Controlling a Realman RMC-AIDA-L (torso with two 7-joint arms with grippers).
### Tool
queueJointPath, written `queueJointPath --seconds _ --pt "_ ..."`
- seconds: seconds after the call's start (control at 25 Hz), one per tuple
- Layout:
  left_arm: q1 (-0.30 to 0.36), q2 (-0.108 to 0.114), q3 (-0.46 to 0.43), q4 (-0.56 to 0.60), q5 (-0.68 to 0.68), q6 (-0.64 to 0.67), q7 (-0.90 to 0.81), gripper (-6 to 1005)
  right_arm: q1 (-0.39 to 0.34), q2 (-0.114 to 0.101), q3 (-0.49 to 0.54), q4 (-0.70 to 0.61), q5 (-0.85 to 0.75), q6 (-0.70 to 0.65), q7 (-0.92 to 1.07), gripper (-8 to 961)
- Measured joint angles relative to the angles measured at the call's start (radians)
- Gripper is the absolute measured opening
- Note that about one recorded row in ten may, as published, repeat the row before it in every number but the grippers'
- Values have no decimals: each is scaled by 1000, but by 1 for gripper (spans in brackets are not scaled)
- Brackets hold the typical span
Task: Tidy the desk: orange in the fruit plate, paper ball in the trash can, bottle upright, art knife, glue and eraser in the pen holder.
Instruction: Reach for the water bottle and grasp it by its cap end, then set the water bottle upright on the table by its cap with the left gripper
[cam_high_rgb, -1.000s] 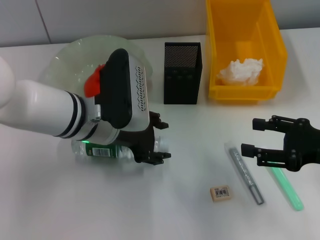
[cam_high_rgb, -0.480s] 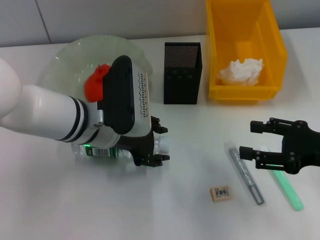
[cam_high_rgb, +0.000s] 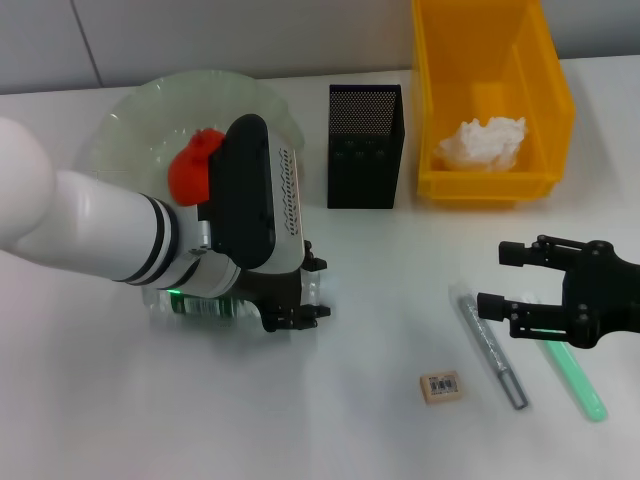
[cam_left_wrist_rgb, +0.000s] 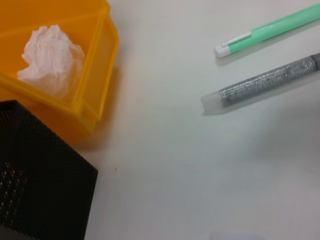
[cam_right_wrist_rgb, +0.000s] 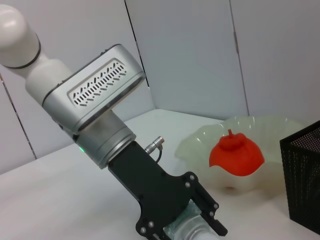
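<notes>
Your left gripper (cam_high_rgb: 293, 300) is closing its fingers around the bottle (cam_high_rgb: 215, 305), which lies flat on the desk (cam_high_rgb: 380, 430), long axis left-right, beside the fruit plate (cam_high_rgb: 130, 120). Your right gripper (cam_high_rgb: 500, 278) hovers open.

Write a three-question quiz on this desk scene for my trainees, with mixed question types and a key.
1. True or false: the paper ball lies in the trash can.
2. Which item lies in the fruit plate? A) eraser B) orange C) bottle
3. Fill in: the left gripper is down at the lying ____.

Key:
1. True.
2. B, the orange; the eraser lies on the desk.
3. The bottle. The right gripper hovers open near the pens.
</notes>
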Motion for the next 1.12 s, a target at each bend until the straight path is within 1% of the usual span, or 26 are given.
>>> queueJointPath --seconds 0.24,0.64,0.76,1.0,1.12 --pt "-1 -1 5 5 7 -3 -12 459 4 0 0 3 0 -3 0 785" --pt "-1 -1 5 15 3 -16 -12 441 8 0 0 10 1 -3 0 785" --pt "9 -1 3 47 0 -16 -25 442 8 0 4 11 2 -3 0 785" --pt "17 1 -4 68 1 -10 -51 444 8 0 8 11 2 -3 0 785" --pt "33 3 -5 87 1 -11 -61 445 8 0 11 11 2 -3 0 785"
